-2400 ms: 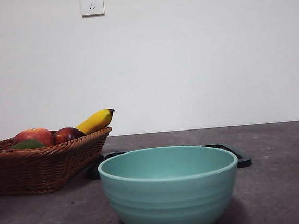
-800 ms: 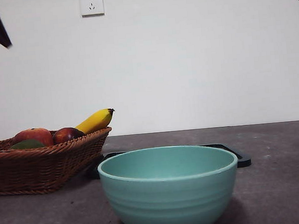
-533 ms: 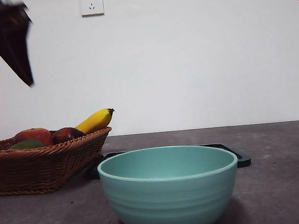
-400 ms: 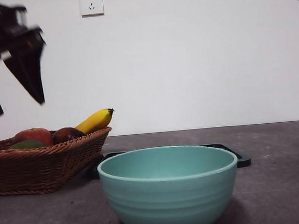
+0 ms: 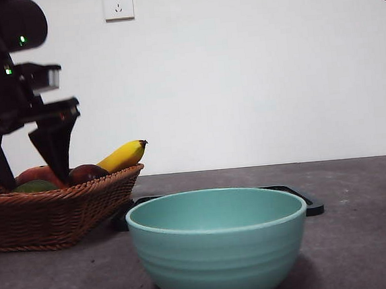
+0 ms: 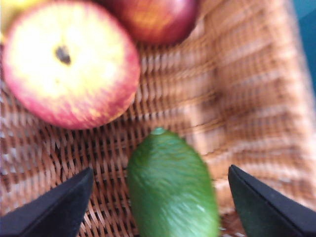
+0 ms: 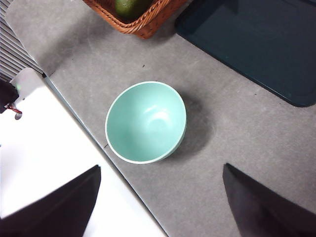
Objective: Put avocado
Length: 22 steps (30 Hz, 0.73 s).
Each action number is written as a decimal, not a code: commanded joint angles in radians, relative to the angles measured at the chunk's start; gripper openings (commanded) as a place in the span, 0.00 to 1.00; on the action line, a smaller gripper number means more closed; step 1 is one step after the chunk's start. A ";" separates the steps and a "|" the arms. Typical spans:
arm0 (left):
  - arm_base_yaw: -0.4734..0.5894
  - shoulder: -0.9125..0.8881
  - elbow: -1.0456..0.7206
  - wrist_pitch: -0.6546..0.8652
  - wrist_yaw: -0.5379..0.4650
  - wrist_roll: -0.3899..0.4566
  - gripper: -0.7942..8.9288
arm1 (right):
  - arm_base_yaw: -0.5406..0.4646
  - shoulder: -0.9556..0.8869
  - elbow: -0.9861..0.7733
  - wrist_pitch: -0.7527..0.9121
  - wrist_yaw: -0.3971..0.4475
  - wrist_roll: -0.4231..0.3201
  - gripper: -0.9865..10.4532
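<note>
The left gripper hangs low over the wicker basket, jaws spread wide with the avocado between them, touching neither as far as the blurred wrist view shows. The avocado lies on the basket floor near its front rim, just beside the red apple and close to a dark red fruit. A banana leans over the basket's far edge. The teal bowl stands apart on open table, a dark tray behind it. The right gripper waits high, jaws apart.

Lab-like tabletop setup: grey table, bare white wall, socket
</note>
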 commanded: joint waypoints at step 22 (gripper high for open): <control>-0.011 0.102 0.023 0.002 -0.008 0.004 0.27 | 0.006 0.007 0.019 0.033 -0.002 0.003 0.43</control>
